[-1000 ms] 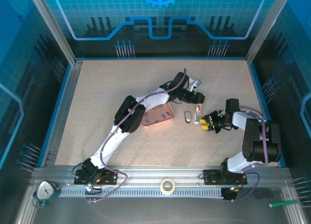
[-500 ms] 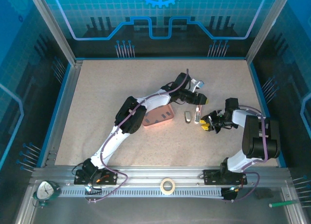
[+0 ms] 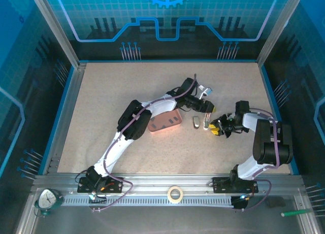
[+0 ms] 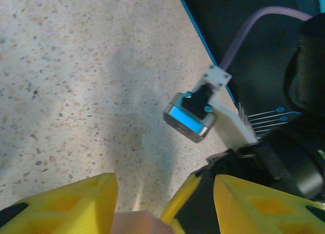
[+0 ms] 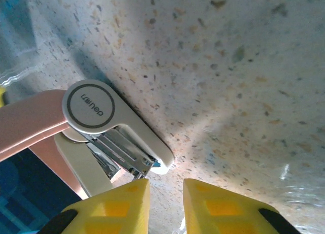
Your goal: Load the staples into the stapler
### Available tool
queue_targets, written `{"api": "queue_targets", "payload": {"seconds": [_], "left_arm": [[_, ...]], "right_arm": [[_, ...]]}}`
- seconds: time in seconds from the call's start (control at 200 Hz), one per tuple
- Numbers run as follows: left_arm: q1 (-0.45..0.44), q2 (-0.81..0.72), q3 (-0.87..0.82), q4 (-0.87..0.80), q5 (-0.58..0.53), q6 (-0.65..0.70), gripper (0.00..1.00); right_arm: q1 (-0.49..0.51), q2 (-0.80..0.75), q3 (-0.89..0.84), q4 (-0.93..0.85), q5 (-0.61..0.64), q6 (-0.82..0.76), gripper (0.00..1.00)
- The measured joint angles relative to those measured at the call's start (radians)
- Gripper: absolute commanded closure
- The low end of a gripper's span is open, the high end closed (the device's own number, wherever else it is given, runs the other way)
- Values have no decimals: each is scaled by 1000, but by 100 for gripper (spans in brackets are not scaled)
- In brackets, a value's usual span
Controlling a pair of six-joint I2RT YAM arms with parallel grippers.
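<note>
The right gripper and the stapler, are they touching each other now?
Cannot tell. In the right wrist view the right gripper sits at the stapler's open end, its fingertip edge overlapping the metal, but neither contact nor a gap shows plainly.

A robot test cell — aluminium frame (image 3: 51,36), blue printed backdrop panels (image 3: 167,21), speckled tabletop (image 3: 111,92).

A speckled, stone-like matt finish is seen on the tabletop (image 5: 244,66). The stapler (image 5: 109,130) is formed of smooth white and pink plastic around bright metal inner parts. The fingertips (image 5: 114,206) appear moulded in yellow plastic.
</note>
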Motion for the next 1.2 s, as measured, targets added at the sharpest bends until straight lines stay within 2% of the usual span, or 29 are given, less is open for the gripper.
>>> {"api": "queue_targets", "payload": {"seconds": [0.55, 0.74, 1.071, 1.201], "left_arm": [[-6, -71, -78, -3, 19, 60, 45], [-10, -74, -93, -29, 25, 81, 45], [-15, -94, -105, -105, 25, 135, 44], [-16, -107, -110, -122, 18, 143, 41]], "right_arm": [[-5, 4, 23, 18, 8, -6, 75], [-6, -10, 26, 14, 13, -7, 72], [-48, -158, 70, -120, 51, -57, 67], [-50, -179, 109, -174, 53, -92, 64]]}}
